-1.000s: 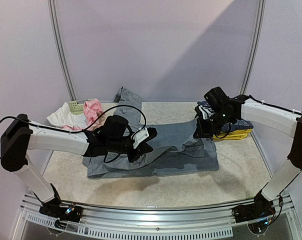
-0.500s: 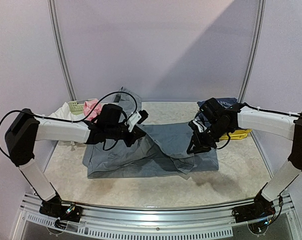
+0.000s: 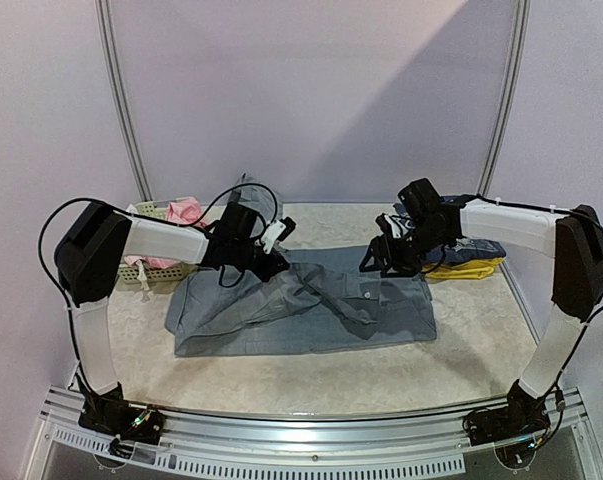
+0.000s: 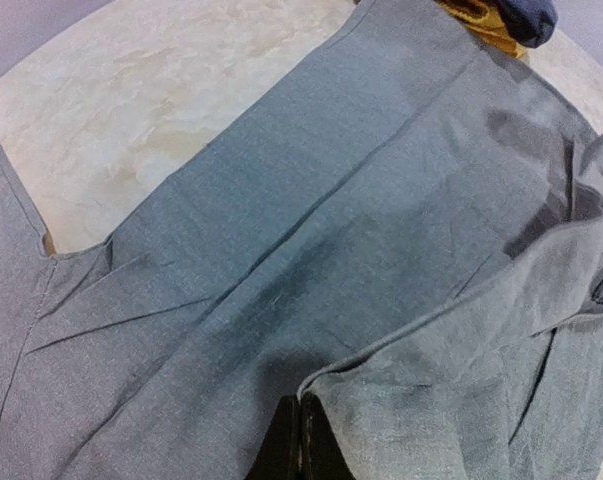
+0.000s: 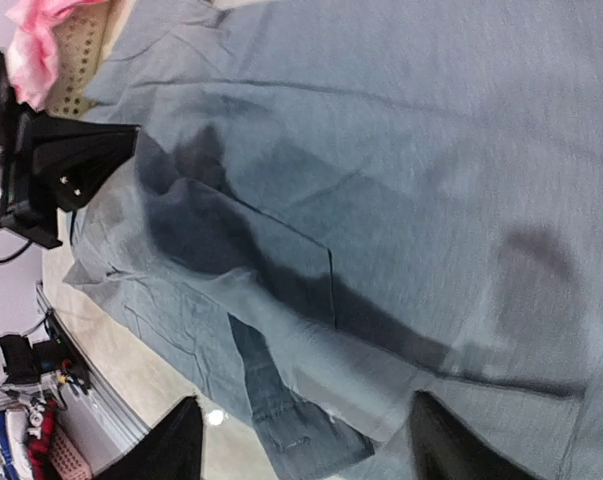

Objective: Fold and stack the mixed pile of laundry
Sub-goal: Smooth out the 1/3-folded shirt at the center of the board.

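Note:
A large grey shirt lies spread across the middle of the table, one part folded over itself. My left gripper [image 3: 278, 262] sits at its back left, and in the left wrist view it [image 4: 302, 425] is shut on a folded edge of the grey shirt [image 4: 381, 230]. Over the right part of the shirt hangs my right gripper [image 3: 371, 265]. The right wrist view shows that gripper [image 5: 311, 440] open, its fingers [image 5: 176, 445] wide apart and nothing between them, with the grey shirt [image 5: 401, 170] below.
A folded stack of navy and yellow cloth [image 3: 473, 262] lies at the back right, beside the right arm. A pale-green lattice basket [image 3: 153, 212] holding a pink piece [image 3: 186, 210] stands at the back left. More grey cloth [image 3: 249, 190] reaches toward the back wall.
The right gripper opened, let go of the shirt and drew back a little. The left gripper carried its cloth edge back and left. The lifted fold now lies flatter.

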`<control>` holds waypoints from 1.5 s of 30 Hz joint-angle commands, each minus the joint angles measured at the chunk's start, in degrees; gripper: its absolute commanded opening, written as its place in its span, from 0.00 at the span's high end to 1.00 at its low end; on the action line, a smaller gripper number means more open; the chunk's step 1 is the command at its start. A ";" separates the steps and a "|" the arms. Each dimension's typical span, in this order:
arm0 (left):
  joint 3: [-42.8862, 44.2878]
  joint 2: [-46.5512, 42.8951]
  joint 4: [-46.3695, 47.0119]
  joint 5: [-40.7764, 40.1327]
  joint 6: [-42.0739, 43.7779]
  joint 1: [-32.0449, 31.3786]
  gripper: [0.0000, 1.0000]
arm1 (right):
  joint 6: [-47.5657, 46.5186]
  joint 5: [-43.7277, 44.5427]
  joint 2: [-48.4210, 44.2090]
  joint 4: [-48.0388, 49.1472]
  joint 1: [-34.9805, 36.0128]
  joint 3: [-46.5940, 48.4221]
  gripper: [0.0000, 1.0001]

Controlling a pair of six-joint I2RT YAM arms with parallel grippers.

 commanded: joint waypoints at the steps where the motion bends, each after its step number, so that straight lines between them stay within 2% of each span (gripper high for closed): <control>1: 3.40 2.21 -6.28 -1.94 -3.51 1.51 1.00 | -1.89 -3.46 0.99 9.34 -1.82 0.63 0.21; 6: 4.56 4.25 -7.30 -0.38 -7.85 3.70 1.00 | -7.12 -0.81 -0.83 16.07 -1.79 -3.98 0.06; 10: 5.58 5.46 -8.62 0.11 -7.80 3.98 1.00 | -9.06 0.50 -0.65 16.56 -1.80 -6.91 0.04; 14: 7.06 6.85 -10.16 0.01 -8.16 4.03 1.00 | -8.40 -0.63 -2.71 20.50 -1.40 -13.30 0.07; 18: 7.52 7.26 -10.60 -0.67 -8.85 4.03 1.00 | -7.24 -0.37 -5.98 19.30 -1.09 -17.08 0.11; 22: 7.51 7.39 -10.75 -1.14 -9.43 4.03 1.00 | -2.58 -4.25 -5.91 19.02 -0.78 -18.82 0.19; 26: 7.46 7.68 -10.57 -1.07 -9.80 4.03 1.00 | 2.55 -8.23 -4.95 23.02 -0.63 -21.47 0.23; 39: 7.29 7.97 -10.66 -0.44 -10.42 4.02 1.00 | 7.15 -10.54 3.28 26.64 -0.37 -21.47 0.33; 45: 7.36 8.04 -10.75 -0.15 -10.35 4.03 1.00 | 6.78 -8.11 3.69 24.88 -0.31 -21.50 0.33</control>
